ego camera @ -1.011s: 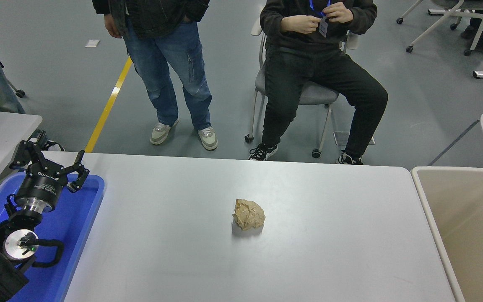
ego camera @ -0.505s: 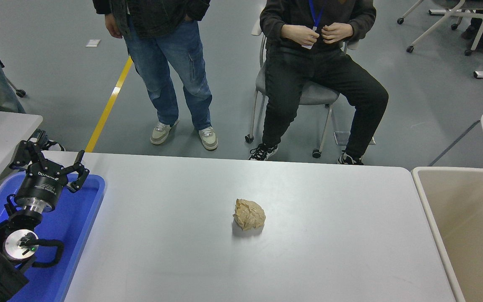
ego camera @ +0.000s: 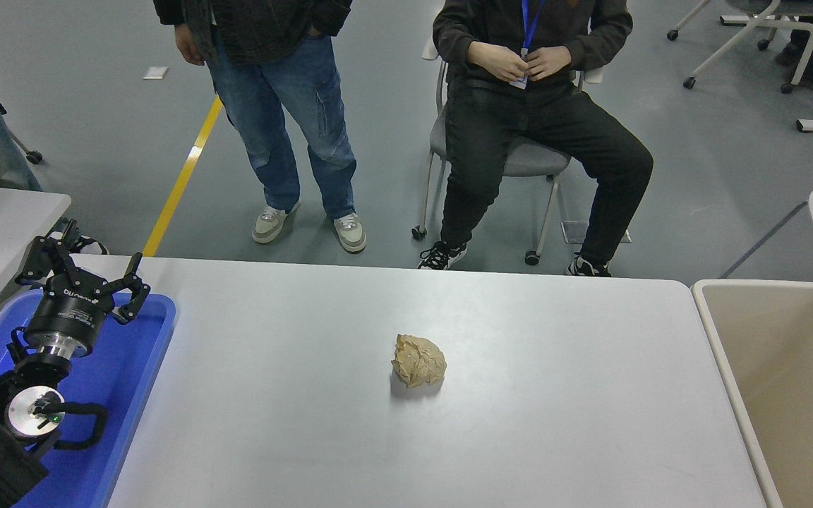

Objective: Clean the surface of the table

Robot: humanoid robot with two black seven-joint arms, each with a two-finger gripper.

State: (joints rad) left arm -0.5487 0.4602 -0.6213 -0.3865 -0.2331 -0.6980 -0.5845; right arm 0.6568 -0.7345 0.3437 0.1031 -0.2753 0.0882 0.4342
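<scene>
- Table (ego camera: pixel 555 437) fills the lower middle of the frame, wide and pale, running from the blue tray at lower left to the beige bin at the right edge.
- One piece of litter lies on it: a crumpled brown paper ball (ego camera: pixel 418 360), just below the frame's centre, well apart from everything else.
- Tray (ego camera: pixel 124 381) sits at the table's left end, lower left of the frame; its floor looks bare where the arm does not cover it.
- Bin (ego camera: pixel 787 381) stands against the table's right end, at the lower right, open at the top; its inside looks bare.
- Left gripper (ego camera: pixel 82 271) hangs over the tray's far end at the left of the frame, fingers spread wide, gripping nothing. It looks parked.
- Right gripper is not in view at all; no arm enters from the lower right or right edge.
- Two people are at the top of the frame beyond the table: one standing in jeans (ego camera: pixel 286 127), one seated on a chair (ego camera: pixel 533 127) with both hands together at the waist. Neither reaches toward the table.
- Step in hand, as I judge it: the very start. Nothing is gripped and the ball is untouched.
- Next move likely calls for an arm to come in over the ball, open wide enough to span the crumpled paper, descend, close lightly, then carry it right to the bin.
- Paper should crush easily, so a gentle grip would probably do.
</scene>
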